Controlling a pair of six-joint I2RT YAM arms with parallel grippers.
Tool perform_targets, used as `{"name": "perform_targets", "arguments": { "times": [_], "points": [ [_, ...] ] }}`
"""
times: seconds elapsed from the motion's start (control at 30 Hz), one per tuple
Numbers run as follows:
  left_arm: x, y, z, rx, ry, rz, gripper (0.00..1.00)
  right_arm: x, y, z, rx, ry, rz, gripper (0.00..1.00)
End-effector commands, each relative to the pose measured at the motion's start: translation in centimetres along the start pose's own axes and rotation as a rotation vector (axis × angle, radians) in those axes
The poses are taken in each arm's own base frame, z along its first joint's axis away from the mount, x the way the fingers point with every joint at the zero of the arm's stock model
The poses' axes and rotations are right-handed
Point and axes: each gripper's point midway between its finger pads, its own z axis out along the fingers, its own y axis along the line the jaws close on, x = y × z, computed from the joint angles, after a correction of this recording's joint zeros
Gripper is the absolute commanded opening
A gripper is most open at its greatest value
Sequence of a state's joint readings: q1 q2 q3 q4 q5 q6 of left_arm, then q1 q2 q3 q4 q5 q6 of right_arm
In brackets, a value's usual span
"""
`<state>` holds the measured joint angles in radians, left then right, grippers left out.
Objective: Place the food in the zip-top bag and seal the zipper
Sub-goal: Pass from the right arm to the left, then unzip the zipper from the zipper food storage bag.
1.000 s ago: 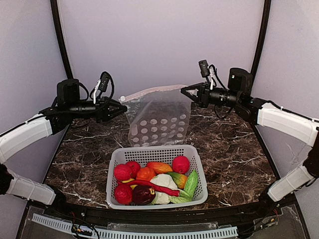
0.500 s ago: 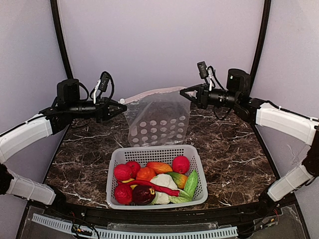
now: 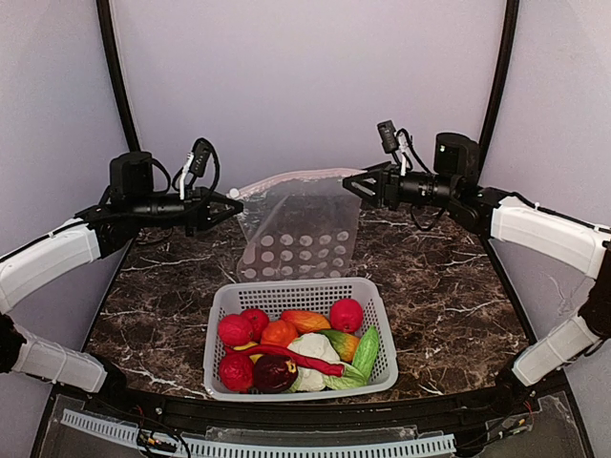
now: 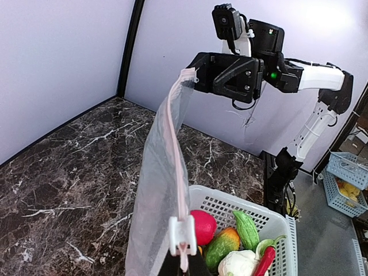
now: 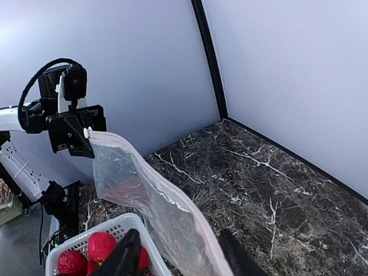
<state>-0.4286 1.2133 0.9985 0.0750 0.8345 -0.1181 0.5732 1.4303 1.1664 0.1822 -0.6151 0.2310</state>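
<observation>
**Bag aloft, nothing packed yet**

Food (image 3: 286, 348) all lies in the basket (image 3: 221, 303) at the near side of the table (image 3: 162, 286): red, orange, green and a white cauliflower, heaped together. None of it is in the bag (image 3: 301, 224).

The bag hangs in the air behind the basket, strung between the two arms with the zipper (image 3: 291, 178) along its top edge. My left gripper (image 3: 234, 198) is clamped tight on the left corner, and its wrist view shows the white slider (image 4: 183, 234) right at that end. The right gripper (image 3: 351, 181) sits at the far corner. In its wrist view the fingers (image 5: 123, 256) stand apart with the zipper strip running between them, but it is still holding the corner up.

The strip looks flat and together along its length. I cannot tell if the mouth is parted anywhere.

By my reading this is the early bag-handling stage. Left to do: open the mouth, load every piece, then run the zipper shut.
</observation>
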Motion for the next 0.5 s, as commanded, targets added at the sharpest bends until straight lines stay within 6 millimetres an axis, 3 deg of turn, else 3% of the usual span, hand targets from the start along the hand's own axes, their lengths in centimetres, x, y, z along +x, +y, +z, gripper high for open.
{"name": "perform_targets", "arguments": {
  "times": [0.0, 0.13, 0.3, 0.47],
  "points": [
    [0.6, -0.5, -0.2, -0.052, 0.028, 0.098, 0.01, -1.9, -0.1, -1.5, 0.071, -0.006, -0.068, 0.66],
    [2.0, -1.7, 0.8, -0.049, 0.1, 0.149, 0.01, -2.4, 0.1, -2.7, 0.126, 0.037, -0.117, 0.77],
    [3.0, -2.8, 1.5, 0.006, 0.148, 0.152, 0.01, -1.9, 1.6, -2.5, 0.087, 0.128, -0.168, 0.76],
    [3.9, -4.3, 2.3, 0.067, 0.187, 0.168, 0.01, -1.3, 5.1, -1.3, -0.023, 0.176, -0.209, 0.77]
  ]
}}
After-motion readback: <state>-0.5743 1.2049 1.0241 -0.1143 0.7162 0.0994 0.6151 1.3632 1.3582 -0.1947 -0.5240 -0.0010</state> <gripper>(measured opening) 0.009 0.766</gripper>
